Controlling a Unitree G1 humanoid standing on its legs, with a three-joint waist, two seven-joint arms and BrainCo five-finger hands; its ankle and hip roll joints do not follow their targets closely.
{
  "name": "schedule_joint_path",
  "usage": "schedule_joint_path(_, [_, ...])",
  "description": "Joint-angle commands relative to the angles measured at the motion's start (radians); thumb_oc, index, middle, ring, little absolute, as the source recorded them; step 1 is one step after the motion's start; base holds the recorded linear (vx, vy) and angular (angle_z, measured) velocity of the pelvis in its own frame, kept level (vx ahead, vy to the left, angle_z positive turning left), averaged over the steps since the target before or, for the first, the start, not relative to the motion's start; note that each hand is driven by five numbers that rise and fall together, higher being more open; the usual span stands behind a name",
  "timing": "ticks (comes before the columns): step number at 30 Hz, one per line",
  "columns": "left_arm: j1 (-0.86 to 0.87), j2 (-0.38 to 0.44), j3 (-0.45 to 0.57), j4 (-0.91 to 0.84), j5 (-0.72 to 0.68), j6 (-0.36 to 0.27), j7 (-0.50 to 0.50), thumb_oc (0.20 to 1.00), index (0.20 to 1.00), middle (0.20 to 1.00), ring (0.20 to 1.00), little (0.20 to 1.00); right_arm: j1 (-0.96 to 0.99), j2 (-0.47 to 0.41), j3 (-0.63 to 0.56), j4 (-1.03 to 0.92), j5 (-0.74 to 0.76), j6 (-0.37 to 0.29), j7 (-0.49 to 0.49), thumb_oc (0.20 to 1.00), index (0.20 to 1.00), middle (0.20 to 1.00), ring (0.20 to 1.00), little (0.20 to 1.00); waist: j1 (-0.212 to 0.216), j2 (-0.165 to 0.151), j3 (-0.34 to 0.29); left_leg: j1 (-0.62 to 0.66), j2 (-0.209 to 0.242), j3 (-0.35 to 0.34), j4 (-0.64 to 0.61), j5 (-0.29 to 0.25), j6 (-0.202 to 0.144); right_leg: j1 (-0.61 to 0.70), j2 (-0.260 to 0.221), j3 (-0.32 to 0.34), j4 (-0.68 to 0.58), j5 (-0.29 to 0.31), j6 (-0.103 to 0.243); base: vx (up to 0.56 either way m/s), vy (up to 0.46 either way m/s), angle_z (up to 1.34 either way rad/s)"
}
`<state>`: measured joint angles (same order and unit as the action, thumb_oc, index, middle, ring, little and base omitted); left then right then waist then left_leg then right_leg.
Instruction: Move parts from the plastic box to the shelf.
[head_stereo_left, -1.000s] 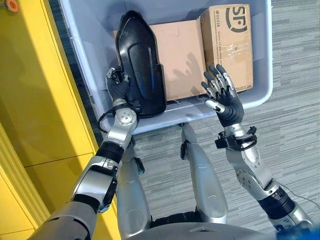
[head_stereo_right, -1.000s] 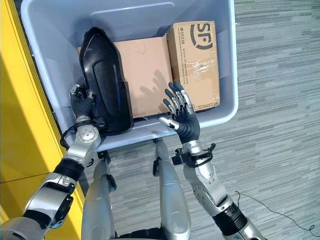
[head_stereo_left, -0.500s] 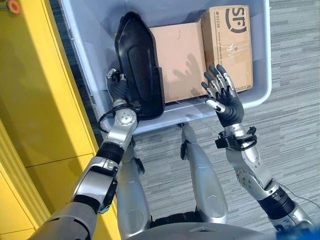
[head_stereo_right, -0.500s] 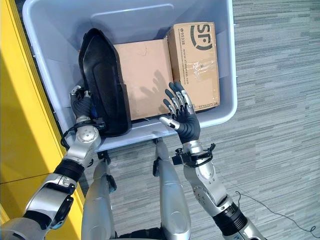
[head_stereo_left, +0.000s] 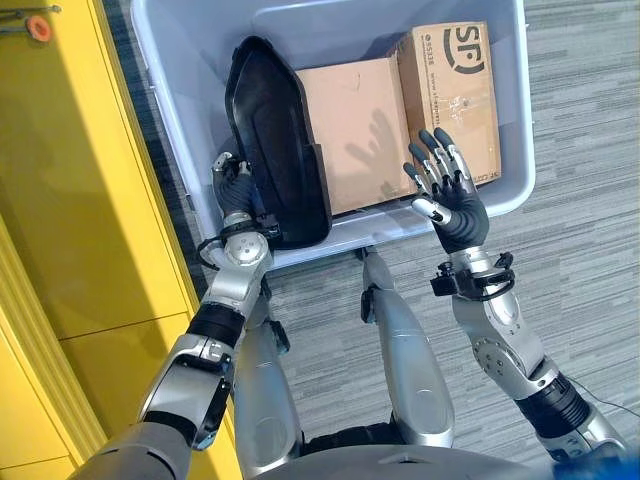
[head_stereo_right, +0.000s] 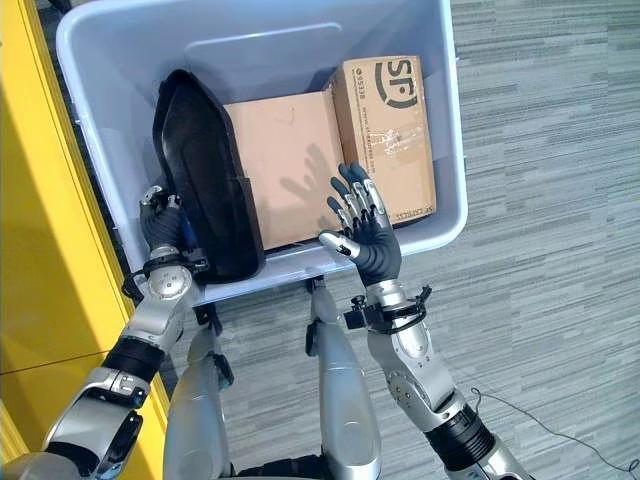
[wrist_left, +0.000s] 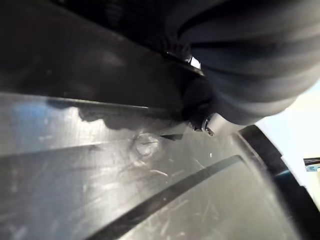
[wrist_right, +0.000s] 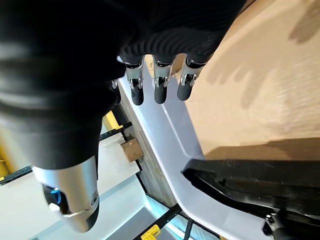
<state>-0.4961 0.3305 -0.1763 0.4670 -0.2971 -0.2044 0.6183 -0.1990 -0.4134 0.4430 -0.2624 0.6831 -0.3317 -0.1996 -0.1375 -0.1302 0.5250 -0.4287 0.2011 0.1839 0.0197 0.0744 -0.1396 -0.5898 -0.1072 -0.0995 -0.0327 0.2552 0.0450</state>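
Observation:
A large black moulded part (head_stereo_left: 272, 140) lies tilted in the grey plastic box (head_stereo_right: 455, 150), leaning by its left wall. My left hand (head_stereo_left: 232, 188) sits at the part's lower left edge, between part and wall, with fingers curled onto it. The left wrist view has the part's scratched surface (wrist_left: 125, 165) right against the hand. My right hand (head_stereo_left: 448, 195) hovers open, fingers spread, over the box's near rim (wrist_right: 170, 135), holding nothing. The yellow shelf (head_stereo_left: 80, 200) runs along the left.
Two cardboard boxes lie in the plastic box: a flat one (head_stereo_left: 355, 120) in the middle and a printed one (head_stereo_left: 455, 95) on the right. Grey striped carpet (head_stereo_right: 560, 250) surrounds the box on the right and front.
The whole picture has shifted, so more of the box's back wall shows. The black part still lies tilted by the left wall. The right hand has held still.

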Motion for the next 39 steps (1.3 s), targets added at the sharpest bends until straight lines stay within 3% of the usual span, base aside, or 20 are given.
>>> schedule_joint_path(1, [0.063, 0.041, 0.034, -0.092, -0.026, -0.076, -0.036, 0.2, 0.2, 0.2, 0.2, 0.2, 0.018, -0.022, -0.046, -0.096, -0.001, -0.03, 0.025, 1.0, 1.0, 1.0, 1.0, 1.0, 0.02, 0.011, -0.058, -0.024, -0.004, -0.05, 0.116, -0.08, 0.03, 0.068, -0.049, -0.022, 0.167, -0.225, 0.08, 0.0, 0.0, 0.0])
schedule_joint_path(3, [0.079, 0.062, 0.059, -0.143, -0.017, -0.085, -0.038, 0.2, 0.2, 0.2, 0.2, 0.2, 0.013, -0.021, -0.052, -0.094, -0.004, -0.028, 0.031, 1.0, 1.0, 1.0, 1.0, 1.0, 0.024, 0.013, -0.064, -0.02, -0.009, -0.043, 0.111, -0.057, 0.036, 0.069, -0.053, -0.022, 0.162, -0.207, 0.074, -0.07, 0.005, 0.0])
schedule_joint_path(16, [0.129, 0.087, 0.109, -0.347, -0.027, -0.138, -0.094, 0.2, 0.2, 0.2, 0.2, 0.2, 0.016, -0.024, -0.073, -0.089, 0.008, -0.013, 0.061, 1.0, 1.0, 1.0, 1.0, 1.0, 0.034, 0.026, -0.096, 0.039, -0.006, -0.04, 0.095, -0.058, 0.033, 0.115, -0.049, -0.018, 0.163, -0.219, 0.07, -0.01, 0.0, 0.0])
schedule_joint_path(23, [0.216, 0.086, 0.143, -0.484, -0.146, -0.183, -0.19, 0.2, 0.2, 0.2, 0.2, 0.2, 0.033, -0.033, -0.082, -0.099, 0.003, 0.0, 0.086, 1.0, 1.0, 1.0, 1.0, 1.0, 0.044, 0.046, -0.123, 0.099, -0.001, -0.033, 0.073, -0.055, 0.031, 0.161, -0.042, -0.015, 0.161, -0.227, 0.07, 0.0, -0.001, 0.01])
schedule_joint_path(28, [0.254, 0.087, 0.15, -0.508, -0.159, -0.187, -0.214, 0.2, 0.2, 0.2, 0.2, 0.2, 0.037, -0.037, -0.081, -0.097, 0.001, 0.006, 0.095, 1.0, 1.0, 1.0, 1.0, 1.0, 0.047, 0.055, -0.136, 0.124, 0.001, -0.033, 0.057, -0.048, 0.029, 0.186, -0.038, -0.015, 0.155, -0.232, 0.069, 0.01, -0.023, -0.03])
schedule_joint_path(33, [0.39, 0.096, 0.174, -0.575, -0.24, -0.18, -0.321, 0.2, 0.2, 0.2, 0.2, 0.2, 0.062, -0.045, -0.094, -0.099, 0.01, 0.025, 0.133, 1.0, 1.0, 1.0, 1.0, 1.0, 0.063, 0.084, -0.172, 0.202, 0.031, -0.039, 0.023, -0.025, 0.023, 0.224, -0.015, -0.033, 0.211, -0.275, 0.052, 0.02, -0.082, 0.01])
schedule_joint_path(36, [0.456, 0.107, 0.201, -0.604, -0.267, -0.167, -0.36, 0.2, 0.2, 0.2, 0.2, 0.2, 0.05, -0.048, -0.09, -0.081, 0.029, 0.035, 0.157, 1.0, 1.0, 1.0, 1.0, 1.0, 0.084, 0.106, -0.185, 0.255, 0.072, -0.047, 0.009, -0.008, 0.017, 0.235, 0.016, -0.051, 0.31, -0.339, 0.031, 0.02, -0.159, 0.0])
schedule_joint_path(39, [0.532, 0.111, 0.237, -0.625, -0.288, -0.155, -0.4, 0.2, 0.2, 0.2, 0.2, 0.2, 0.023, -0.061, -0.079, -0.066, 0.018, 0.052, 0.181, 1.0, 1.0, 1.0, 1.0, 1.0, 0.111, 0.129, -0.202, 0.294, 0.12, -0.07, -0.016, 0.061, 0.003, 0.252, 0.05, -0.09, 0.378, -0.402, 0.005, 0.0, -0.221, 0.15])
